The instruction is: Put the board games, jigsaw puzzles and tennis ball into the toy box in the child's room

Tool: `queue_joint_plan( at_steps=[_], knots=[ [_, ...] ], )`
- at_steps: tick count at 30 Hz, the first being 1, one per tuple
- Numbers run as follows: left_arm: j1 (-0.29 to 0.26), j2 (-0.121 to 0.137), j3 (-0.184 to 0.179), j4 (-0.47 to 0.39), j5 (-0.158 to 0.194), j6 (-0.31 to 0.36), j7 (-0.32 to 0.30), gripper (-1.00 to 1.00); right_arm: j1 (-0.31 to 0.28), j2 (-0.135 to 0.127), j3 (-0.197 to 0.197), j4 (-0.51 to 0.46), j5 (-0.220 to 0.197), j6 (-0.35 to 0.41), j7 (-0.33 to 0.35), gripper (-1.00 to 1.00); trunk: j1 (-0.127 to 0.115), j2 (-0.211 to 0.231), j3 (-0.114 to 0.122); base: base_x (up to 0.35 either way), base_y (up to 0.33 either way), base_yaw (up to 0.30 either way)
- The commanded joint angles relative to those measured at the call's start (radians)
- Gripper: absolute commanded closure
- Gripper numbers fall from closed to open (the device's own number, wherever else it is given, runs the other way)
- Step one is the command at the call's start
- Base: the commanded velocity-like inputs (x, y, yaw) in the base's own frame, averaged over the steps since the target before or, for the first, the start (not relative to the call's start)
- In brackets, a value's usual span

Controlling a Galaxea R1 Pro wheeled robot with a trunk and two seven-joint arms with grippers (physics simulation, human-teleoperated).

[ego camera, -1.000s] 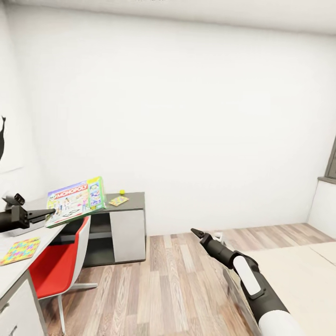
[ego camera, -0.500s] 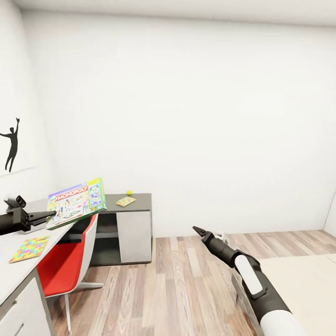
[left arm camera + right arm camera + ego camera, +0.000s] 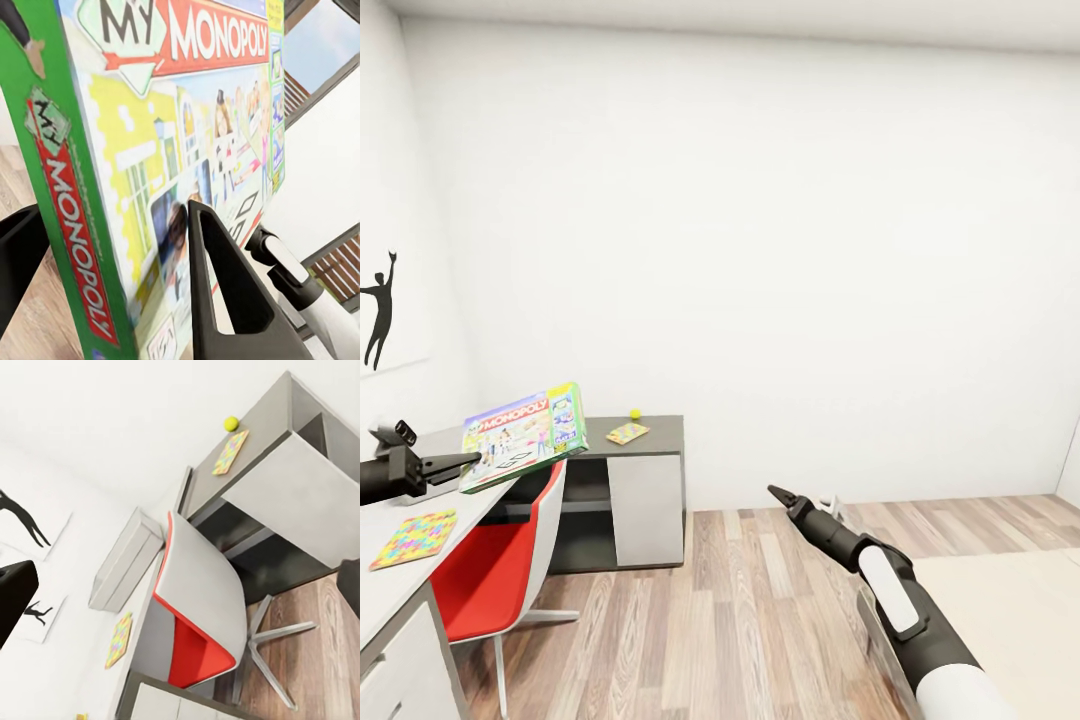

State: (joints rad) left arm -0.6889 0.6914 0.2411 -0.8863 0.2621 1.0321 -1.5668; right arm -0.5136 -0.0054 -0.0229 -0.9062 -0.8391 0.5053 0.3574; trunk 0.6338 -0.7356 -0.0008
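In the head view the left gripper [image 3: 468, 460] at 9 o'clock pinches the Monopoly box [image 3: 522, 434] above the tabletop [image 3: 660, 428], with a tennis ball [image 3: 634, 413] and a jigsaw puzzle [image 3: 627, 433] behind it; the right gripper [image 3: 775, 494] has its fingers apart. In the left wrist view one of the fingers [image 3: 225, 285] lies on the box cover. In the right wrist view a red chair [image 3: 196, 622] stands under the tabletop.

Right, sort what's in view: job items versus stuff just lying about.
Job items:
- Monopoly box, clamped in the left end effector
- tennis ball
- two flat puzzles: one by the ball, one on the near table

Lying about:
- red chair
- wall silhouette
- right end effector, carrying nothing
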Motion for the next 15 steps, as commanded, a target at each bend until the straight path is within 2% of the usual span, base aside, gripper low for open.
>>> queue_joint_plan(
  at_steps=[1, 15],
  knots=[
    [0.000, 0.000, 0.000, 0.000, 0.000, 0.010, -0.004, 1.00, 0.000, 0.001, -0.002, -0.003, -0.005, 0.007, 0.001, -1.00, 0.000, 0.000, -0.001, 0.002, 0.000, 0.000],
    [0.000, -0.001, 0.000, 0.001, -0.001, 0.010, -0.004, 1.00, 0.000, 0.005, 0.001, -0.027, -0.003, 0.007, -0.001, -1.00, 0.000, 0.000, -0.021, 0.007, 0.000, 0.000]
  ],
)
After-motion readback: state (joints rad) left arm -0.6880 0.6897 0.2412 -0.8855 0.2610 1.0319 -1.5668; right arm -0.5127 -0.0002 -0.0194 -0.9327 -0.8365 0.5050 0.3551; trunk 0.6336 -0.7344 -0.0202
